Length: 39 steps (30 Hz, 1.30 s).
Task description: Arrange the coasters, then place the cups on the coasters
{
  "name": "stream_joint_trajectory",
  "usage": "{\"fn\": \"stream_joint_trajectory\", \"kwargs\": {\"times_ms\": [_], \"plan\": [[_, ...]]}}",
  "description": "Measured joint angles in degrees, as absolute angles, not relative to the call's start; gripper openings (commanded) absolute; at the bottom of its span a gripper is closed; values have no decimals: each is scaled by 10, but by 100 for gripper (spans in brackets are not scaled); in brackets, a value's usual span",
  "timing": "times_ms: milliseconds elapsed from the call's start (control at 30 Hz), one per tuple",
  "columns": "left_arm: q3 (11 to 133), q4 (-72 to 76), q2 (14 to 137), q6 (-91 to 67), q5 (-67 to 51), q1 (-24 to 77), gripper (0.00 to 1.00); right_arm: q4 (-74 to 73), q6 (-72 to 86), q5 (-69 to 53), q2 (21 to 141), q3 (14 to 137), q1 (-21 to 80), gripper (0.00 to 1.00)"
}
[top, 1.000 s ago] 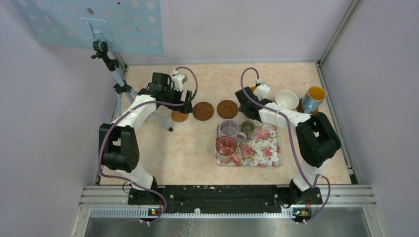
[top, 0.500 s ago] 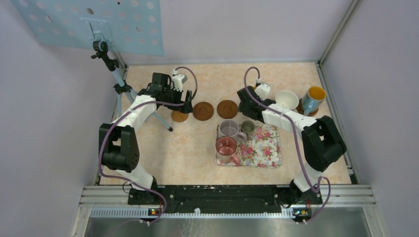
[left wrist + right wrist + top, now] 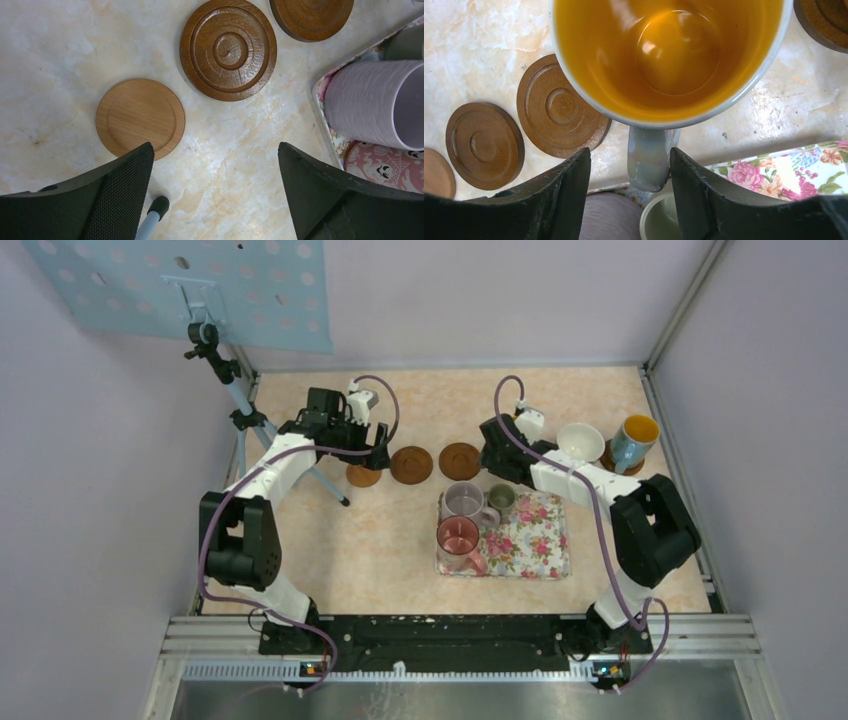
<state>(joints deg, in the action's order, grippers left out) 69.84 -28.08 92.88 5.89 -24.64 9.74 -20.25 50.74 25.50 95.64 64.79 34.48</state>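
Note:
My right gripper [image 3: 630, 152] is open and straddles the handle of a grey-blue cup with orange inside [image 3: 674, 55]. Its right finger touches the handle; a gap stays on the left. What lies under this cup is hidden. Two dark coasters [image 3: 411, 464] [image 3: 460, 460] and a lighter coaster [image 3: 363, 476] lie in a row. My left gripper [image 3: 215, 145] hangs open and empty just right of the lighter coaster [image 3: 140, 117]. A wide white cup [image 3: 580, 440] and a light blue cup [image 3: 635, 440] stand at the right. Lavender [image 3: 463, 502], grey-green [image 3: 501, 497] and pink [image 3: 458, 538] cups stand on the tray.
The floral tray [image 3: 535, 540] lies in front of my right gripper [image 3: 493, 447]. A tripod stand [image 3: 240, 405] rises at the left, with one leg's foot [image 3: 159, 204] close beside my left finger. Another coaster's edge [image 3: 824, 20] shows right of the orange-lined cup.
The right arm's elbow has shifted a little to the right and its gripper has edged back slightly. The left arm has not moved.

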Motion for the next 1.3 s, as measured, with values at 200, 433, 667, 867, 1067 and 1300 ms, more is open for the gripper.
{"fn": "stream_joint_trajectory", "kwargs": {"times_ms": [200, 433, 667, 867, 1067, 1300], "plan": [[698, -281, 929, 59, -247, 97, 99, -177, 454, 251, 928, 621, 345, 73], [698, -281, 929, 59, -249, 97, 99, -95, 324, 236, 771, 528, 345, 88], [698, -281, 929, 60, -248, 97, 99, -163, 126, 100, 743, 606, 345, 62], [692, -280, 927, 60, -248, 97, 99, -256, -4, -102, 732, 618, 347, 57], [678, -281, 922, 59, -248, 97, 99, -284, -58, -222, 596, 509, 356, 57], [664, -280, 912, 58, -249, 97, 99, -293, -82, -254, 574, 499, 408, 61]]}}
